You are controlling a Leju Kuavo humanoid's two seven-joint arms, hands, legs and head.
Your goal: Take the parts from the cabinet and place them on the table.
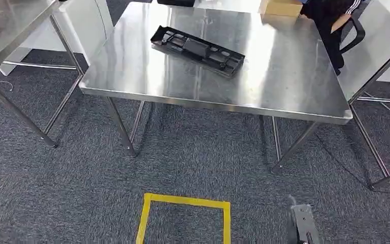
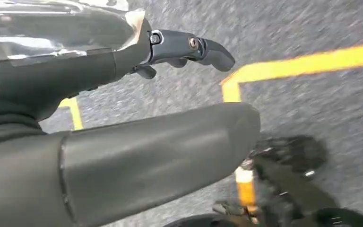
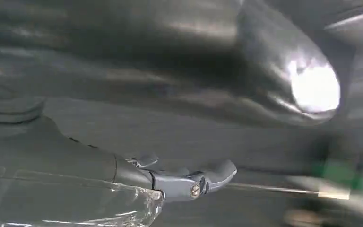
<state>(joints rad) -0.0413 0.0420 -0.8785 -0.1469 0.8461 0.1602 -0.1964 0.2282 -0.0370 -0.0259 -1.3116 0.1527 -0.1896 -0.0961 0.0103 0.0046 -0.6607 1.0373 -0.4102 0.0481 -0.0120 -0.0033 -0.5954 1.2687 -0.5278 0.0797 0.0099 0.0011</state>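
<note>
Head view: I see a steel surface [image 1: 132, 76] ahead of me, with one black part [image 1: 197, 50] lying flat on it, toward the far side and a little left of centre, set at a slant. A cardboard box [image 1: 281, 7] sits at the far edge, right of the part. A person in dark clothing [image 1: 330, 20] is at the far right corner, on a black chair [image 1: 354, 31]. A second steel surface [image 1: 5, 30] stands to the left, well apart from the first. On the grey carpet [image 1: 81, 168] near me there is a yellow tape square [image 1: 183, 201], its near side out of view. A grey piece of my right arm [image 1: 302, 223] enters at the near edge, right of the square.

Left wrist view: my left hand [image 2: 123, 132] hangs over the carpet and the yellow tape [image 2: 307, 64]. The thumb lies straight, the dark fingers [image 2: 189, 47] are extended and apart from it, and nothing is between them; the hand holds nothing.

Right wrist view: the picture is blurred. My right hand [image 3: 160, 137] has the thumb stretched out and the dark fingers [image 3: 194, 182] lightly bent, apart from the thumb, with nothing held. A green patch [image 3: 342, 172] shows beyond the fingers; I cannot tell what it is.
</note>
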